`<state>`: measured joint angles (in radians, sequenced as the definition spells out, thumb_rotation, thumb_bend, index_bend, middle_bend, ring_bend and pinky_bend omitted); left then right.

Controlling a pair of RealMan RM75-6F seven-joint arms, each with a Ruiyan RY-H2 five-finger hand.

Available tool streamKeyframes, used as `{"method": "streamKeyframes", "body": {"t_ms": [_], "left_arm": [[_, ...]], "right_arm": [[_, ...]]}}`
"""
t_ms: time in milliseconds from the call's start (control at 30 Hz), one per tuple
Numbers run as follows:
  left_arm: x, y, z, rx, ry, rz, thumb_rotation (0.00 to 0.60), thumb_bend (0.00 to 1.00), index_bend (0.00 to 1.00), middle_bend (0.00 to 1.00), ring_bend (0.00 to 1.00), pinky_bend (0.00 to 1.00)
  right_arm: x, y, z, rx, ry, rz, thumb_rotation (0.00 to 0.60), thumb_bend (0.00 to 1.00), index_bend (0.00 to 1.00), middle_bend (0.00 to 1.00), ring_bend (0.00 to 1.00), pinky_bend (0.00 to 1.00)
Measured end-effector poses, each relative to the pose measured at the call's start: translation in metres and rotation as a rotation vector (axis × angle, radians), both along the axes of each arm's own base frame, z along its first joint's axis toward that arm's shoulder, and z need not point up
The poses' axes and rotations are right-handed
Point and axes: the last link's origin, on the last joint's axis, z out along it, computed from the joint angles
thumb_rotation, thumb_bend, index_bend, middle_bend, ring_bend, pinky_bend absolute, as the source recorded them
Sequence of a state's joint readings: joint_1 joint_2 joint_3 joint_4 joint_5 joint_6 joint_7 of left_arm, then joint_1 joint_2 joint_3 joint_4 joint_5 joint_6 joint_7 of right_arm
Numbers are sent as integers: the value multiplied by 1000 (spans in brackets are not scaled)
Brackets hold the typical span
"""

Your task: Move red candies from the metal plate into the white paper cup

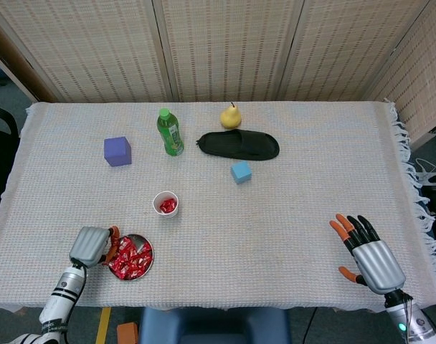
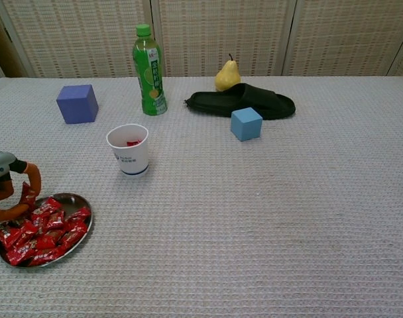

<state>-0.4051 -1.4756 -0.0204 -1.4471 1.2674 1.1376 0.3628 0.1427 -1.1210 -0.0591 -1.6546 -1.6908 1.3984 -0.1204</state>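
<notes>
Left hand, grey shell w/ orange-tipped fingers, sits at the plate's left rim, fingers pinching a crinkly red candy just above the heap. Plate's a shallow round shiny metal dish, piled w/ foil-wrapped candies. Cup, white paper, tapered, stands up and to the right of that hand, a red bit inside. Right hand hovers far off above the woven cloth counter, fingers spread, holding nothing.

Head view high, steep, whole table; chest view low, nearer, seemingly forward-facing.
</notes>
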Motion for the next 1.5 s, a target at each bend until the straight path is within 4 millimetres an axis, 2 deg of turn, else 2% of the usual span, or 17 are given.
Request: {"method": "streamKeyframes", "body": {"t_ms": [200, 367, 667, 933, 1067, 1333, 1500], "left_arm": [[5, 3, 6, 26, -14, -12, 600, 381, 480, 1000, 1000, 1000], [20, 11, 15, 59, -54, -47, 600, 380, 479, 1000, 1000, 1000], [81, 35, 24, 95, -126, -189, 600, 382, 482, 1000, 1000, 1000], [126, 58, 4, 87, -126, -267, 600, 380, 487, 1000, 1000, 1000], [132, 68, -5, 91, -111, -273, 600, 382, 487, 1000, 1000, 1000], [133, 87, -17, 91, -90, -243, 600, 382, 485, 1000, 1000, 1000], [136, 90, -24, 79, -91, -245, 600, 384, 476, 1000, 1000, 1000]], "right_arm": [[0, 0, 0, 0, 0, -1, 600, 96, 0, 0, 0, 0], [-1, -1, -1, 5, 3, -4, 600, 96, 0, 0, 0, 0], [-2, -5, -3, 9, 9, -16, 600, 96, 0, 0, 0, 0], [-5, -9, -4, 9, 13, -35, 600, 95, 0, 0, 0, 0], [-6, -10, -4, 11, 15, -40, 600, 96, 0, 0, 0, 0], [-8, -14, -3, 8, 14, -55, 600, 96, 0, 0, 0, 0], [-8, -15, -2, 0, 11, -58, 600, 96, 0, 0, 0, 0]]}}
